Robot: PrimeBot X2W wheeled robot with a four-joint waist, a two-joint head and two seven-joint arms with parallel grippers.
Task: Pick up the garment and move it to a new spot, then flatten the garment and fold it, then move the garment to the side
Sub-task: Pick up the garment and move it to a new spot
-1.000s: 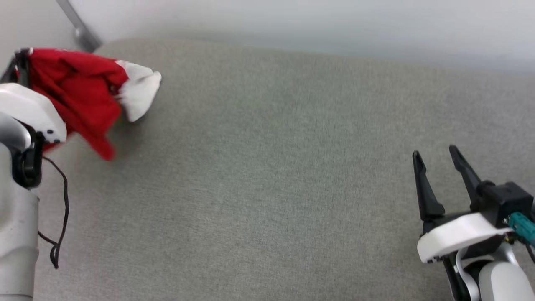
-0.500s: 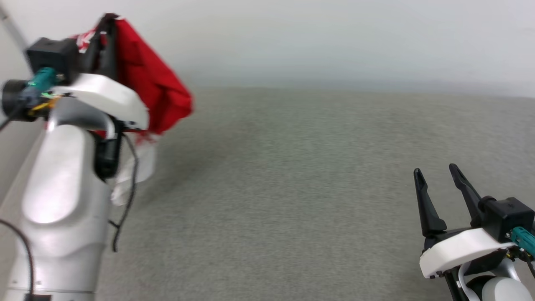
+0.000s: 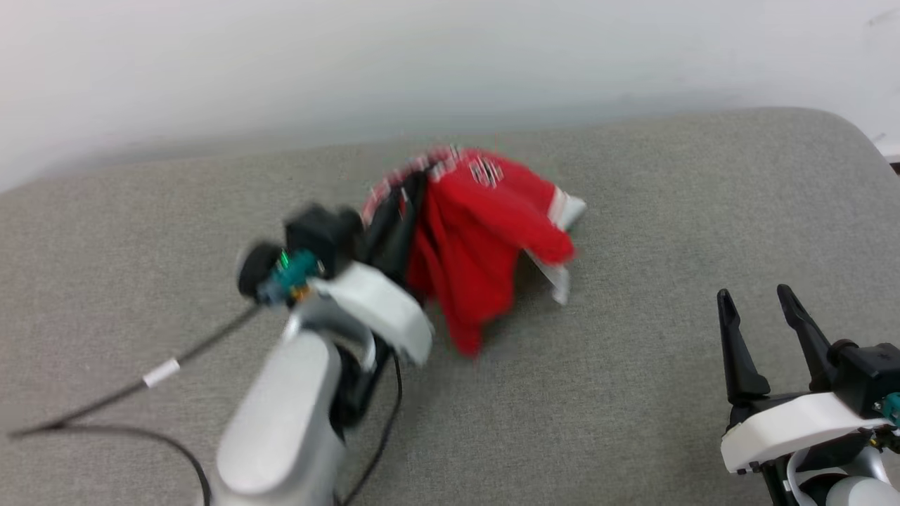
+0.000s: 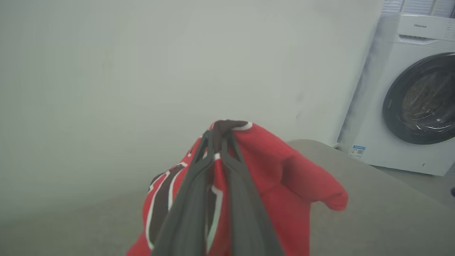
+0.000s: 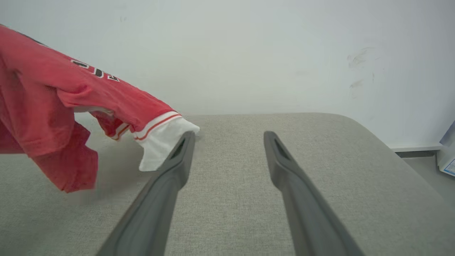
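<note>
The garment hangs bunched above the grey counter, pinched by the left claw. Best lower it hem-first, dragging it out flat, before letting go. The right claw waits wide, empty.
</note>
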